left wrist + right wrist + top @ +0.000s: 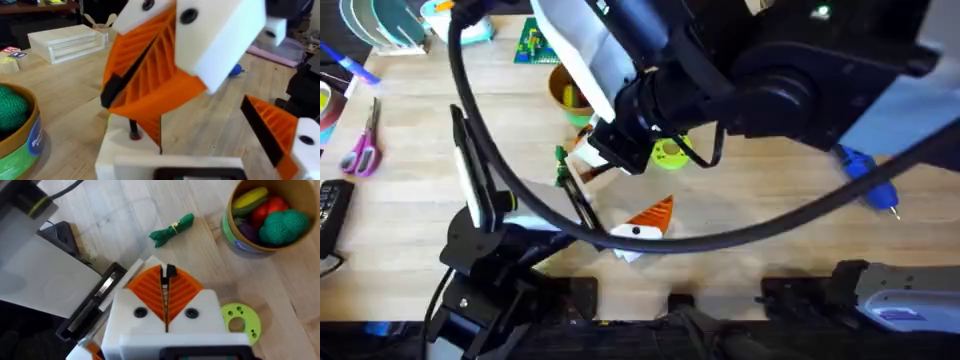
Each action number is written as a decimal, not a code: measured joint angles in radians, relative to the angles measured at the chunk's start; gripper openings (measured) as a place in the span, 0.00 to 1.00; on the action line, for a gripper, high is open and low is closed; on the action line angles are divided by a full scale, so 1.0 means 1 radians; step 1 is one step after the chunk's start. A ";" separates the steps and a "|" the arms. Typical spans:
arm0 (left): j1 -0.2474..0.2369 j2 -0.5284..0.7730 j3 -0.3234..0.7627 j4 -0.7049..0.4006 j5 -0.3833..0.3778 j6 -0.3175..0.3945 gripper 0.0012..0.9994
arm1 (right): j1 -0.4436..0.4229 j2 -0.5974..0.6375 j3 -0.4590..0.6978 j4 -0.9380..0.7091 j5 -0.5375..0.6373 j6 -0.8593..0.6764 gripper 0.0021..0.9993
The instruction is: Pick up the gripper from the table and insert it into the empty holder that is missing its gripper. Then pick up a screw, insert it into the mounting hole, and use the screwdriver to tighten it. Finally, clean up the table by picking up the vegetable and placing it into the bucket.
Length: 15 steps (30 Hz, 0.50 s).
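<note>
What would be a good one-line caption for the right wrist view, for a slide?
Right gripper, orange pads pressed together, above the table between a green vegetable, green disc and filled bucket.

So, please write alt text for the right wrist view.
The right hand, white with orange ribbed pads pressed together, hangs above the wooden table. Beyond it lie a green vegetable, a bucket of toy produce and a green disc.

No legible text or labels

black jointed arms trailing black cables; right gripper (166, 287) has white blocks, orange ribbed pads, dark screw holes.
</note>
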 joint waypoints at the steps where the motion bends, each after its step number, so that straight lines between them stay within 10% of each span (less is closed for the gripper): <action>1: 0.000 0.000 0.000 0.000 0.000 0.000 0.99 | 0.000 0.000 0.000 0.000 0.000 0.000 0.00; 15: 0.000 0.000 0.000 -0.001 -0.001 -0.010 0.99 | 0.000 0.042 0.002 0.003 -0.026 0.005 0.00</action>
